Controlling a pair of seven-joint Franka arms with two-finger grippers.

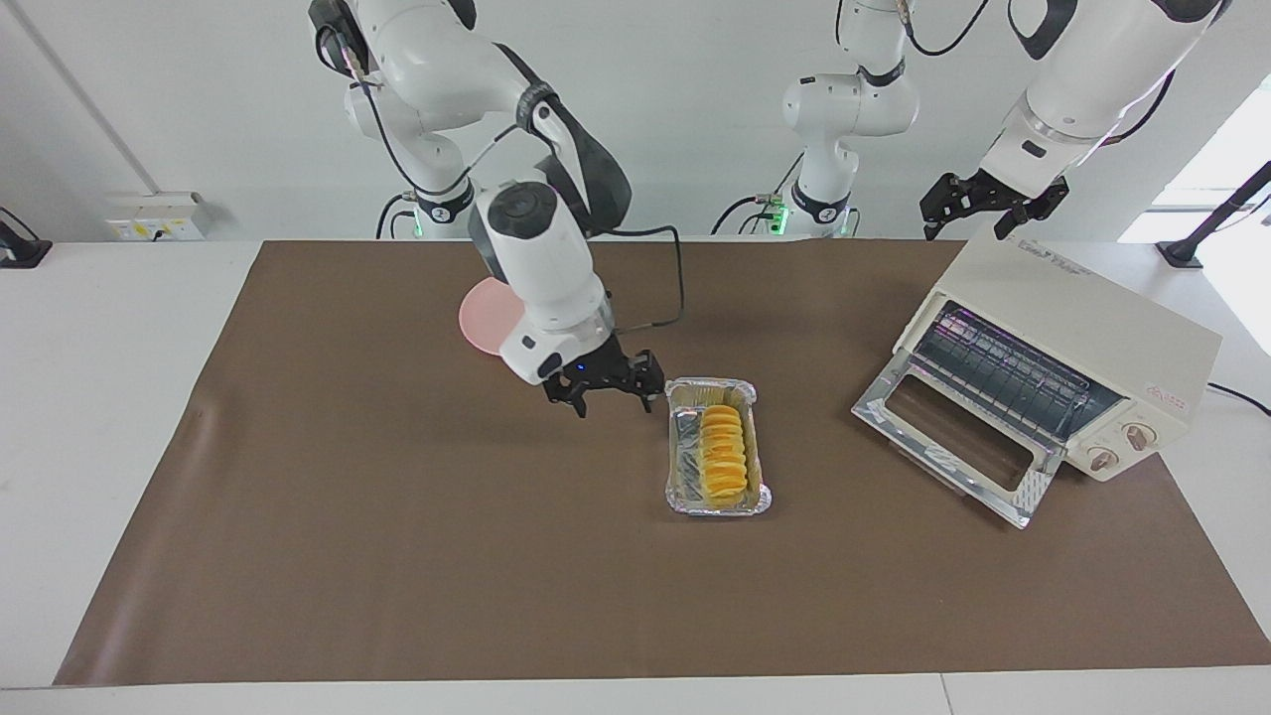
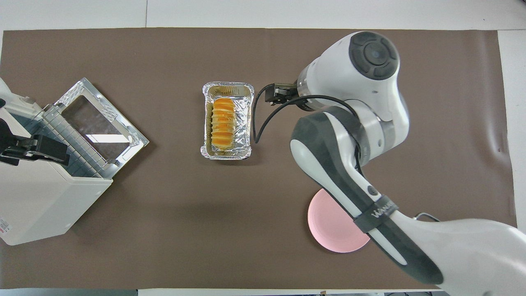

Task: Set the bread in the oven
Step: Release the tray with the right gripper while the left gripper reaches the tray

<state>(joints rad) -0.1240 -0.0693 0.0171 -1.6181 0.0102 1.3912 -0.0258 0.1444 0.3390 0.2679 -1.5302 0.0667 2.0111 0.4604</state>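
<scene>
The bread [image 1: 723, 452], a ridged golden loaf, lies in a crinkled foil tray [image 1: 715, 508] in the middle of the brown mat; it also shows in the overhead view [image 2: 224, 123]. The cream-white oven [image 1: 1092, 298] stands at the left arm's end of the table. Its glass door [image 1: 943, 437] is dropped open and the wire rack shows. My right gripper [image 1: 612, 399] hangs open and empty over the mat. It is beside the tray, toward the right arm's end, and apart from it. My left gripper [image 1: 978, 214] waits open above the oven's top.
A round pink plate [image 1: 487, 313] lies nearer to the robots than the tray, partly under the right arm. A black cable [image 2: 259, 119] loops from the right wrist beside the tray. The oven's open door [image 2: 98, 119] faces the tray across bare mat.
</scene>
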